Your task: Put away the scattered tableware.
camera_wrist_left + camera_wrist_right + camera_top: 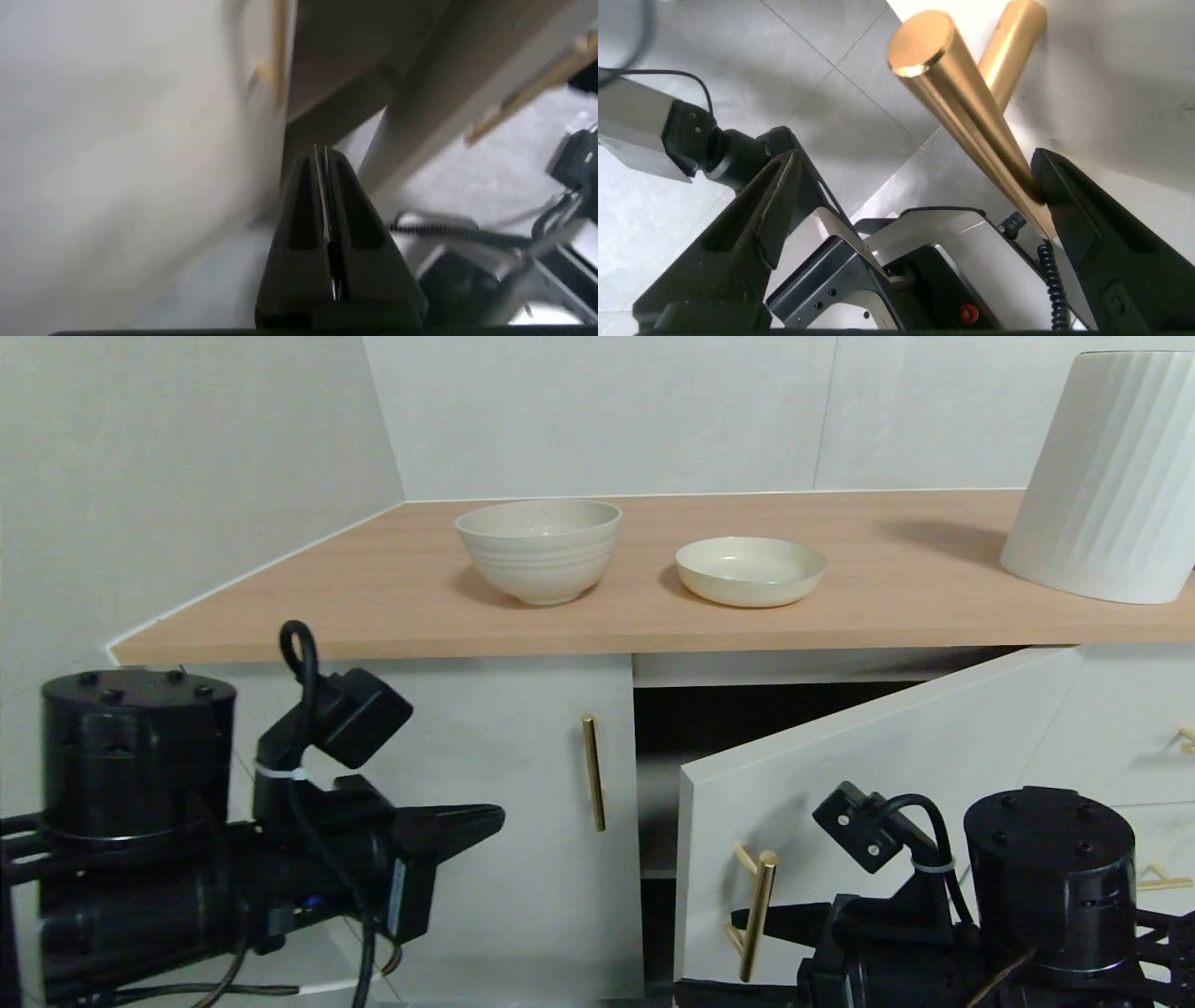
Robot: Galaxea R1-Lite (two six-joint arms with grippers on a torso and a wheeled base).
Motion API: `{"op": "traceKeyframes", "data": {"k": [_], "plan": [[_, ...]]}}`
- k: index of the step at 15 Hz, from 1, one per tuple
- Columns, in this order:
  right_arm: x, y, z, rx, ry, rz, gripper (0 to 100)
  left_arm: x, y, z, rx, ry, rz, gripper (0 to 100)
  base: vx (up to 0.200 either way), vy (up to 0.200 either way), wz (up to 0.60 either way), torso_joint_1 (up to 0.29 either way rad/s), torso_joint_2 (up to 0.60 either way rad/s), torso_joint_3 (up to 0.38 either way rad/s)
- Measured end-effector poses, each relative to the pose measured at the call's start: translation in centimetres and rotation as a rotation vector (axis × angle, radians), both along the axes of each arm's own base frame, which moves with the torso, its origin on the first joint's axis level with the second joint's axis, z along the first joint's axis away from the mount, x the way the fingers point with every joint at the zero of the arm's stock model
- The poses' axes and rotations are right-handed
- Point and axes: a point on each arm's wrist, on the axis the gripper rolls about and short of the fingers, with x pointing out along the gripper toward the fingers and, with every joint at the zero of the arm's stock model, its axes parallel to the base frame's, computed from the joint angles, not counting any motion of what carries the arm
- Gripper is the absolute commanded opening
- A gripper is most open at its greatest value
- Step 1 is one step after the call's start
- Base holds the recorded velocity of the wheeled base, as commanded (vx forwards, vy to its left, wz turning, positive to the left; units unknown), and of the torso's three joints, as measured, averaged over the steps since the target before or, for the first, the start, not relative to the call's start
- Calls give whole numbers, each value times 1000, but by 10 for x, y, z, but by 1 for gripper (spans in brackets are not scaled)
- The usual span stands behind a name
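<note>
**Tableware on counter; right gripper at open door handle**

- Left gripper [493, 818]: seen low in front of the closed cabinet door [485, 784], level with the lower part of that door's brass bar handle [593, 771]. Its fingers [322, 215] are pressed flat together with nothing between them.
- Wooden countertop [373, 588]: a deep cream bowl [539, 549] is set upright above the closed door. A shallow cream dish [751, 570] is set to its right, near but apart from it. Both are seen to hold nothing.
- Open cabinet door [840, 775]: swung outward below the dish. A dark interior with a shelf [658, 873] is exposed between the two doors.
- Right gripper [915, 168]: held at the open door's brass handle [971, 121], fingers spread wide. The bar is framed between them and lies close against one finger [1092, 224]. Whether contact is made cannot be told.
- Far right of the counter: a tall white ribbed conical object [1106, 476] is stood well apart from the dish.
</note>
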Motion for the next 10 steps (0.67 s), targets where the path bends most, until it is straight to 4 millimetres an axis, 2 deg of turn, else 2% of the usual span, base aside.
{"op": "traceKeyframes", "data": {"k": [2, 4, 10], "plan": [[-1, -1, 1, 2, -2, 0, 100, 16, -24, -7, -53, -48, -13, 0, 0, 0, 0, 0, 0, 0], [-1, -2, 1, 3, -2, -1, 100, 21, -50, -17, -129, -23, -29, 0, 0, 0, 0, 0, 0, 0], [1, -4, 2, 7, -8, -15, 100, 28, -83, -33, -130, 47, -149, 0, 0, 0, 0, 0, 0, 0]]}}
